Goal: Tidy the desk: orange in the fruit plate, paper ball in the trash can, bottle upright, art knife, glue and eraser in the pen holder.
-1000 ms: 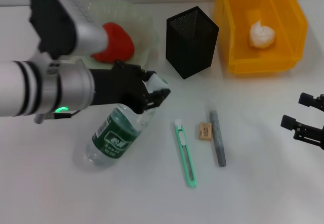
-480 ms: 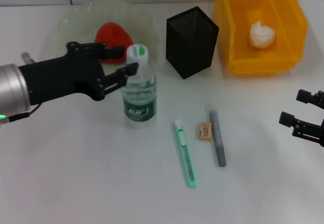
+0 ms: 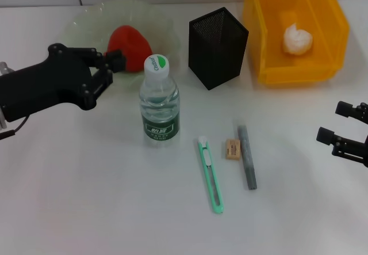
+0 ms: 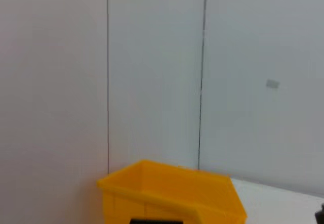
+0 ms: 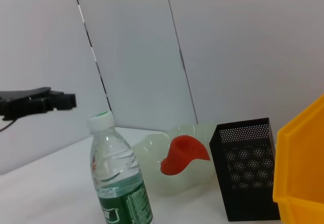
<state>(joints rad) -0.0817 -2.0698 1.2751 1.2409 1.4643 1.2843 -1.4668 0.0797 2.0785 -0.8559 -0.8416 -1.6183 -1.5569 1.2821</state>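
The clear bottle (image 3: 159, 102) with a green label and cap stands upright mid-table; it also shows in the right wrist view (image 5: 121, 183). My left gripper (image 3: 111, 67) is nearly shut and empty, left of the bottle and clear of it, in front of the fruit plate (image 3: 86, 19). A red-orange fruit (image 3: 131, 46) lies in the plate. The paper ball (image 3: 297, 39) lies in the yellow bin (image 3: 322, 13). The green art knife (image 3: 210, 174), small eraser (image 3: 232, 149) and grey glue stick (image 3: 247, 156) lie on the table in front of the black mesh pen holder (image 3: 218, 46). My right gripper (image 3: 342, 126) is open at the right edge.
The white table has free room in front and to the left of the bottle. The right wrist view shows the plate (image 5: 152, 168), fruit (image 5: 183, 153), pen holder (image 5: 248, 168) and bin (image 5: 301, 173). The left wrist view shows the bin (image 4: 172, 193) and a wall.
My left gripper raised the bottle upright, let go of it and drew back to the left. The right arm has stayed in place.
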